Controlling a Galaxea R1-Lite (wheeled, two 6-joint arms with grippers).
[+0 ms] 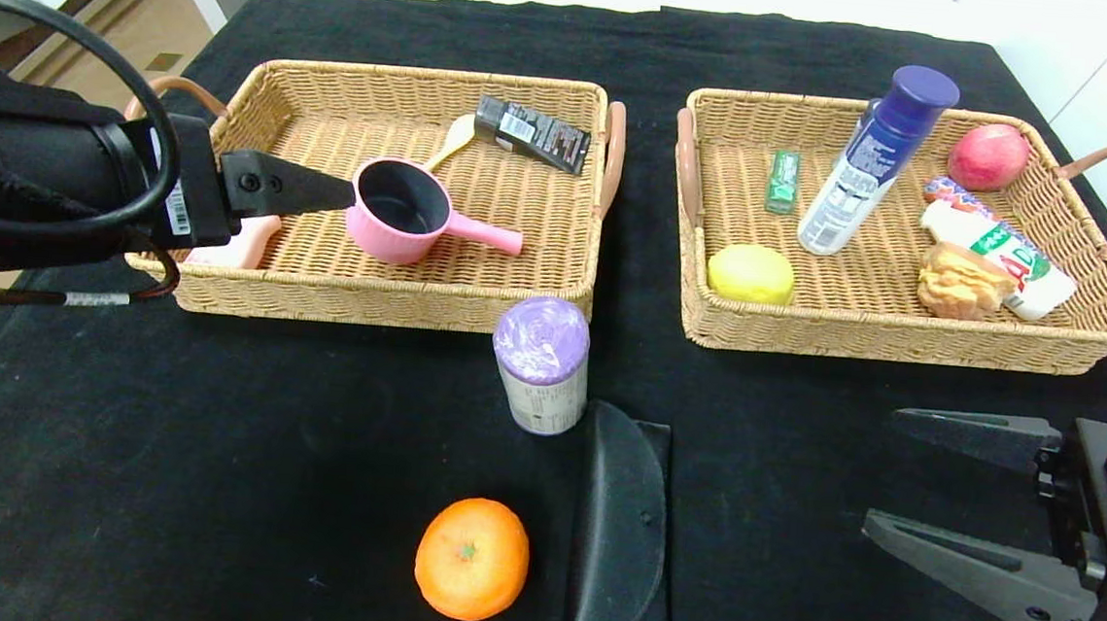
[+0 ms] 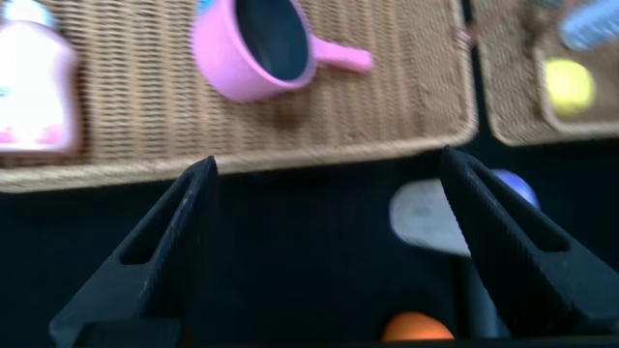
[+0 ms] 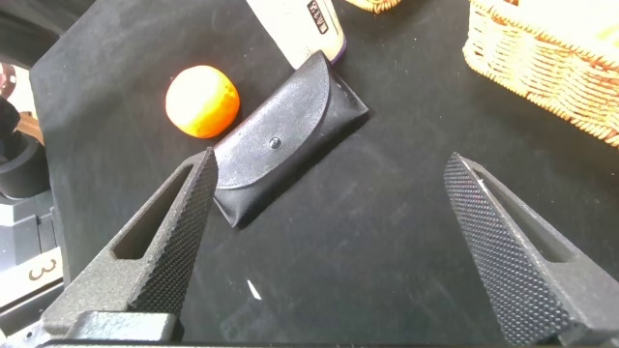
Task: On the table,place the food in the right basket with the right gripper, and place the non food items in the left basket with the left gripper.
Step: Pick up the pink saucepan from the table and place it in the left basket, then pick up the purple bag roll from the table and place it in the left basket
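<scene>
The pink saucepan (image 1: 400,207) lies in the left basket (image 1: 369,302). My left gripper (image 1: 328,192) hovers over that basket's front left part, open and empty, its fingertip well higher than the pan and short of it. In the left wrist view the gripper (image 2: 329,159) frames the basket's front rim. The white canister with the purple lid (image 1: 541,365) stands on the black table (image 1: 162,478) in front of the left basket. The black pouch (image 1: 622,549) and the orange (image 1: 472,558) lie nearer me. My right gripper (image 1: 883,470) is open and empty, low at the right of the pouch (image 3: 285,145). The blue-capped bottle (image 1: 876,158) and the bun (image 1: 955,280) are in the right basket (image 1: 902,345).
The left basket also holds a black box (image 1: 533,134), a wooden spoon (image 1: 455,138) and a pink-and-white bottle (image 1: 241,245). The right basket also holds a yellow round item (image 1: 751,273), a green pack (image 1: 783,180), a red apple (image 1: 988,156) and a white packet (image 1: 1000,259).
</scene>
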